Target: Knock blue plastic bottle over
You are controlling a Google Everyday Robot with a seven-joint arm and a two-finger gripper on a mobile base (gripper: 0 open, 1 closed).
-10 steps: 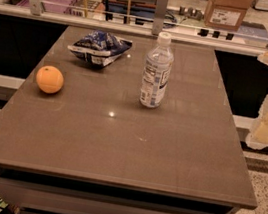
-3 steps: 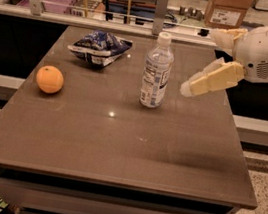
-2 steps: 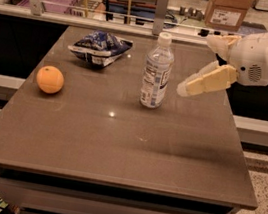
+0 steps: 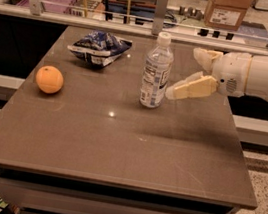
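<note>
The blue plastic bottle (image 4: 156,72), clear with a white cap and a white-and-blue label, stands upright on the brown table (image 4: 117,147) toward its far middle. My gripper (image 4: 182,72) reaches in from the right at the height of the bottle's body. It is open and empty. Its lower fingertip (image 4: 172,92) is right beside the bottle's right side; I cannot tell whether it touches. The upper finger (image 4: 205,56) is further back and apart from the bottle.
An orange (image 4: 49,79) sits at the table's left. A blue-and-white snack bag (image 4: 99,48) lies at the far left behind the bottle. A glass rail with metal posts (image 4: 160,12) runs along the far edge.
My gripper has swung in from the right edge and moved left and slightly down, coming up to the bottle's right side. The bottle still stands in the same spot.
</note>
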